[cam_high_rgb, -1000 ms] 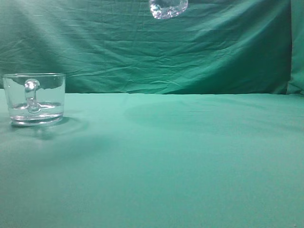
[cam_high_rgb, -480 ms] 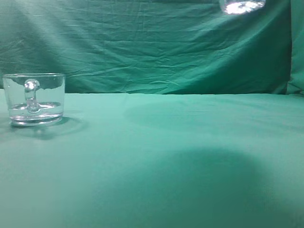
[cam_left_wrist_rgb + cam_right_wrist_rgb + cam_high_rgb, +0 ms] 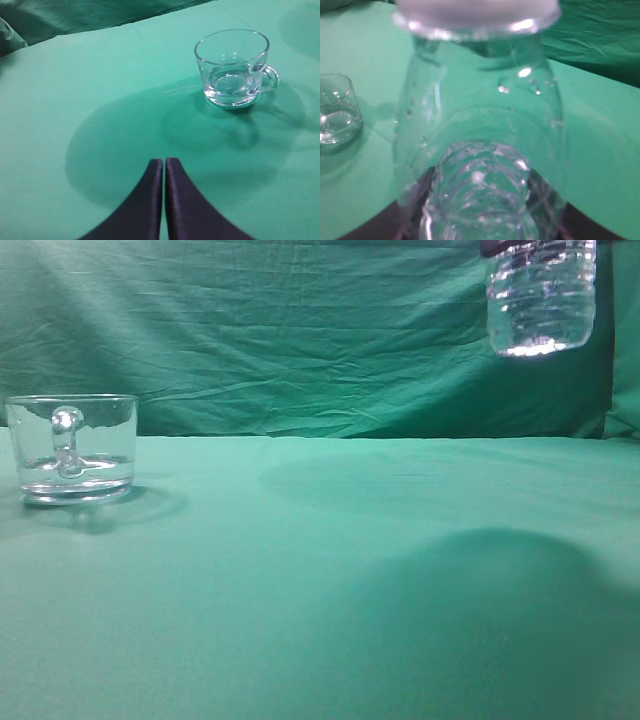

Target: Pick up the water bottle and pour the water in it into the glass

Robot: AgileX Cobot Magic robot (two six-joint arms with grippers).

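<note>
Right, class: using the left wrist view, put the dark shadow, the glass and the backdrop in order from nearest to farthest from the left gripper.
1. The shadow, on the table just ahead of the gripper.
2. The glass, further ahead, to the right.
3. The backdrop, beyond the table's edge, upper left.

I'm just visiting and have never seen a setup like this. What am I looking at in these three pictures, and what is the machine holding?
This is a two-armed robot, and each picture comes from a different camera. One camera looks along the table, which is covered in green cloth. The other two sit on the robot's wrists. On the table stands a clear glass with a handle and a little water in its bottom. The left wrist view shows the left gripper, two dark fingers pressed together and empty, hanging above the cloth near the glass. The right wrist view is filled by the water bottle, seen very close because the right gripper holds it. In the table camera the bottle hangs in the air at top right, far from the glass.
</note>
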